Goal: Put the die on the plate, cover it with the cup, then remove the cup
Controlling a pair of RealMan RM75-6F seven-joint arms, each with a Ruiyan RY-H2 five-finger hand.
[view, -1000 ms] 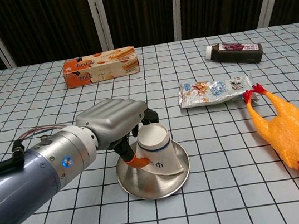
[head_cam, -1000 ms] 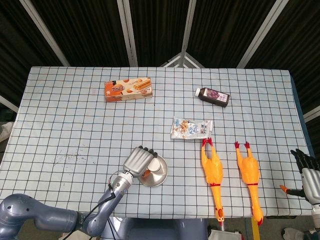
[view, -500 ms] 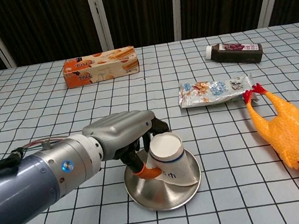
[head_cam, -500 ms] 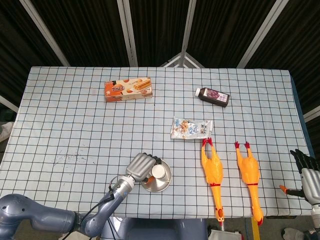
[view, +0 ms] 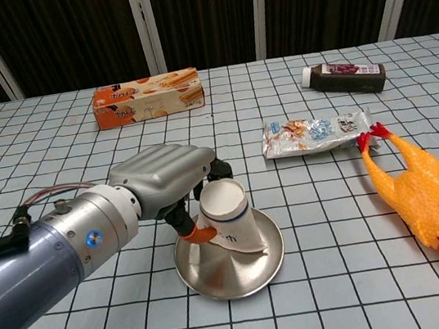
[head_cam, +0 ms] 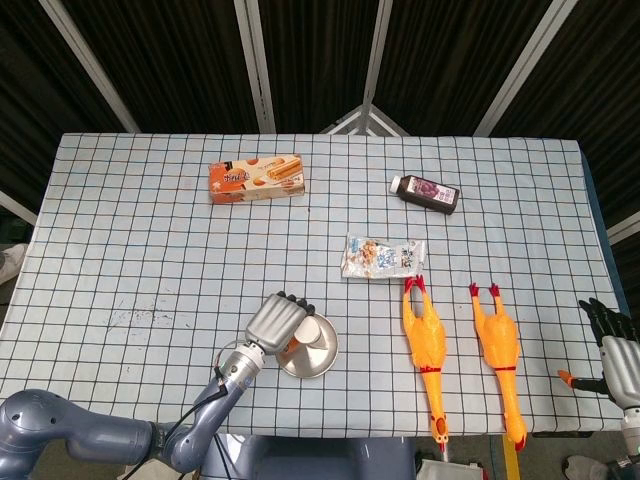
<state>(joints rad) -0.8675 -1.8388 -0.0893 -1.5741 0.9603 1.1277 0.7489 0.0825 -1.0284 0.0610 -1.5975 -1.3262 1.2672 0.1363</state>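
Note:
An upside-down white paper cup (view: 227,217) stands tilted on a round metal plate (view: 232,277) near the table's front edge. My left hand (view: 163,177) grips the cup from its left side, fingers curled around it. In the head view the same hand (head_cam: 275,322) covers part of the cup (head_cam: 319,332) and the plate (head_cam: 306,368). The die is hidden in both views. My right hand (head_cam: 618,352) hangs off the table's right edge, fingers apart and holding nothing.
Two yellow rubber chickens (head_cam: 424,342) (head_cam: 497,350) lie right of the plate. A snack packet (head_cam: 384,257) sits behind them. Further back are a dark bottle (head_cam: 426,192) and an orange box (head_cam: 256,178).
Half a second ago my left hand, the cup and the plate sat further right and nearer; they have now slid back left. The right hand is unchanged.

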